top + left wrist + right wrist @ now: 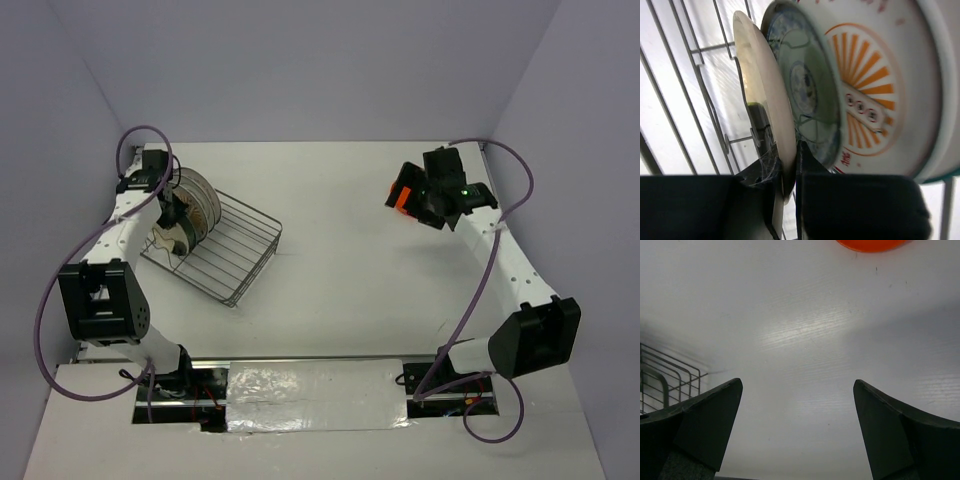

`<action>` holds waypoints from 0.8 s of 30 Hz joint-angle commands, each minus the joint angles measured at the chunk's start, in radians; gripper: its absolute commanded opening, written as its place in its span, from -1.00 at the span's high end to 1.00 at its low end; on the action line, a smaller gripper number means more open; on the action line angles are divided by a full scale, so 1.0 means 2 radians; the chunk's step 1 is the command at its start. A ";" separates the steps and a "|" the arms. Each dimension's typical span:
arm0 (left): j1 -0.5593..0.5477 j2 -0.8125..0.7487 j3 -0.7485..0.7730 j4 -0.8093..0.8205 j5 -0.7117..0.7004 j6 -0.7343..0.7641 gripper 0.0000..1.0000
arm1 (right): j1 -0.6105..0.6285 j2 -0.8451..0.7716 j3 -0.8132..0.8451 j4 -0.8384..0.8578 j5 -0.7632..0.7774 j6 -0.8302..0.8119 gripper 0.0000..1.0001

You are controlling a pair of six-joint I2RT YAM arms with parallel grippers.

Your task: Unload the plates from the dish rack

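The dark wire dish rack (232,250) sits at the left of the table. Several plates (197,207) stand upright in its far end. My left gripper (172,228) is shut on the rim of the front cream plate (765,95), one jaw on each face. Behind it stand a plate with a blue-green pattern (807,90) and a white plate with orange rays (880,70). My right gripper (418,203) is open and empty above the table (805,330) at the right. An orange plate (399,199) lies beside it, its edge showing in the right wrist view (871,244).
Rack wires (690,75) run beneath the plates. A corner of the rack (665,375) shows at the left of the right wrist view. White walls enclose the table on three sides. The arm bases (170,375) stand at the near edge.
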 commanded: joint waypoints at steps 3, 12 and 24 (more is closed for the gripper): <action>-0.019 -0.007 0.122 -0.069 -0.054 0.057 1.00 | 0.005 -0.009 0.078 -0.047 0.016 -0.007 -1.00; -0.137 -0.048 0.225 0.014 0.073 0.260 1.00 | 0.003 0.032 0.283 -0.090 -0.100 -0.020 -1.00; -0.598 0.013 0.075 0.204 -0.244 0.708 1.00 | 0.011 0.141 0.390 -0.158 -0.254 -0.046 -0.98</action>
